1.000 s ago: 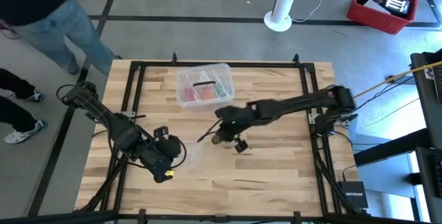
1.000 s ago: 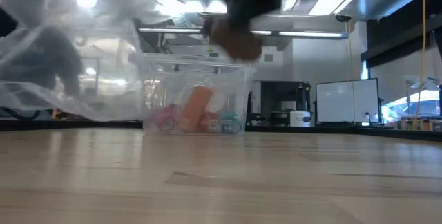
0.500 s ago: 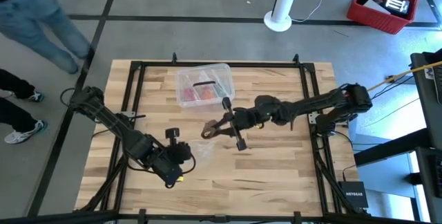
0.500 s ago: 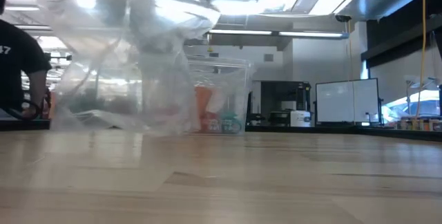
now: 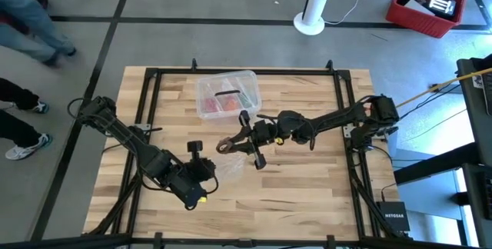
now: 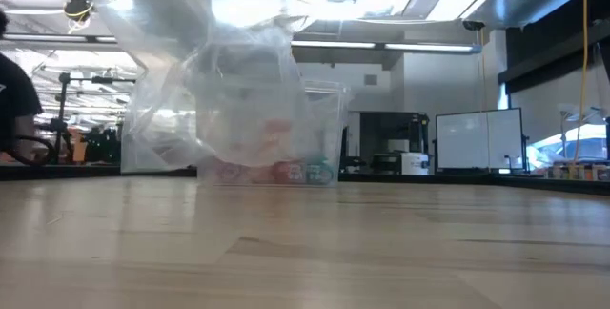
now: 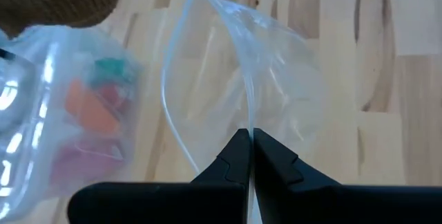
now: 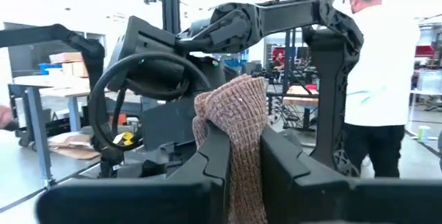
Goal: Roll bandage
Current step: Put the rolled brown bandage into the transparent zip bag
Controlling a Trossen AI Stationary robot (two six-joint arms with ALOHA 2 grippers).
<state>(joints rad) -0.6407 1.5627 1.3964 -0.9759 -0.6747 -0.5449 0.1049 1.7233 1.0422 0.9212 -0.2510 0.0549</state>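
It's a robotics lab or workshop: a butcher-block wooden table (image 5: 300, 195) in a black metal frame sits on grey concrete floor, a whiteboard (image 6: 479, 139) stands right of centre, ceiling strip lights (image 6: 386, 44) glare above, and cluttered workbenches (image 8: 41, 86) line the left background.

A light wooden plank tabletop (image 5: 292, 191), bordered by a black metal frame (image 5: 339, 95), is seen from above. A clear plastic box (image 5: 227, 94) holding red and pink contents is set on it near the far edge, and a crinkled clear plastic bag (image 5: 227, 167) is seen just above the boards at mid-table.
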